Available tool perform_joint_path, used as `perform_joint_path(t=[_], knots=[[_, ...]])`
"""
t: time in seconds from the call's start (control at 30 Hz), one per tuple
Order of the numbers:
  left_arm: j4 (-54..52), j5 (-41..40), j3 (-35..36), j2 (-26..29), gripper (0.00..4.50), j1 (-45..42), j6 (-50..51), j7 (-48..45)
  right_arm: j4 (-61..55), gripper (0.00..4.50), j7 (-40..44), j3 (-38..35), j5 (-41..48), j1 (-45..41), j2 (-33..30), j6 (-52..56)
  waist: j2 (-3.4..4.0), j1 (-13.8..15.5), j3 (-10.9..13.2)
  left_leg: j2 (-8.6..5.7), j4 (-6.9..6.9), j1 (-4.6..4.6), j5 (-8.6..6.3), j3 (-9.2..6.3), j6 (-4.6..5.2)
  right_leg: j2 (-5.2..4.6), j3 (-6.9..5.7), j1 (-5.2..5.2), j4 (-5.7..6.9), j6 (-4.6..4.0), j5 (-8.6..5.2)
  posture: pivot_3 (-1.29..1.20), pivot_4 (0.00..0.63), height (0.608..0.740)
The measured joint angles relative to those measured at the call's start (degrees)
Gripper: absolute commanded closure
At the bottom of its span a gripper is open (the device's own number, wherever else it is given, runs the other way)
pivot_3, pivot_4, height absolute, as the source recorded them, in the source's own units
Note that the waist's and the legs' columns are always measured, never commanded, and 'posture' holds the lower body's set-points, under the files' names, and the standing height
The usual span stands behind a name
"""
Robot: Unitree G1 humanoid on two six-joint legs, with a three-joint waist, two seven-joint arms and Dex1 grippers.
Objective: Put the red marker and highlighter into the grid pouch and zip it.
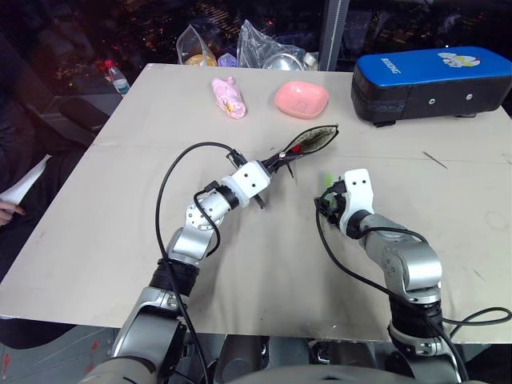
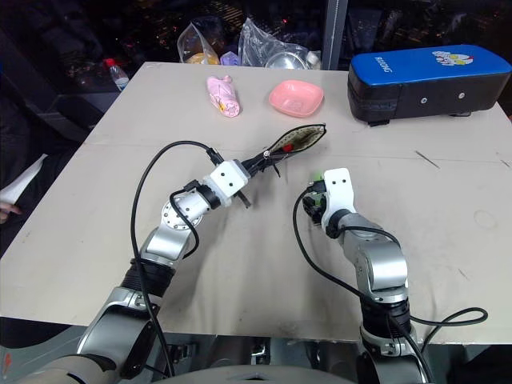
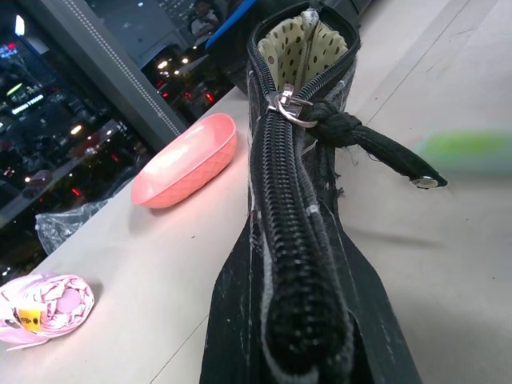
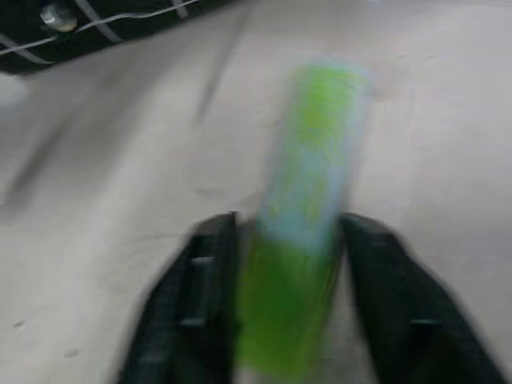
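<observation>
Highlighter [image 4: 300, 240] clamped between my right gripper [image 4: 288, 296] fingers, left gripper [image 1: 276, 166] pinched on the open grid pouch [image 1: 314, 141]; next, I judge, lift and insert.

Bare table [image 1: 120, 208] left & front; pink dish [image 1: 302, 98], blue case [image 1: 432, 82] block far side.
</observation>
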Motion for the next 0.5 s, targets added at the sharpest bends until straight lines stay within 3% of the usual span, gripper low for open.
perform_joint_path(t=[0.33, 0.4, 0.5], knots=[[0.0, 0.0, 0.0, -0.1, 4.50, 0.0, 0.2, 0.1, 0.1, 3.80, 0.2, 0.1, 2.1, -1.3, -2.5, 0.8, -0.01, 0.1, 0.0, 0.00, -0.01, 0.00, 0.00, -0.03, 0.00, -0.01, -0.01, 0.00, 0.00, 0.00, 0.00, 0.00, 0.150, 0.688], [0.0, 0.0, -0.1, -0.1, 4.50, 0.0, 0.2, 0.1, 1.9, 3.80, 1.1, 0.0, 2.8, -2.9, -5.3, -0.6, 0.00, 0.1, 0.0, -0.02, 0.00, -0.01, 0.00, -0.04, 0.01, -0.04, 0.00, 0.01, 0.00, 0.00, 0.00, 0.00, 0.150, 0.688], [-0.1, 0.0, 0.0, 0.0, 4.50, 0.0, 0.3, 0.1, 7.0, 3.80, 2.3, -3.7, 2.0, -6.8, -15.1, -3.7, 0.04, 0.3, 0.1, -0.10, 0.03, -0.12, -0.01, -0.05, 0.05, -0.14, -0.01, -0.02, -0.04, 0.00, 0.00, 0.00, 0.150, 0.688]])
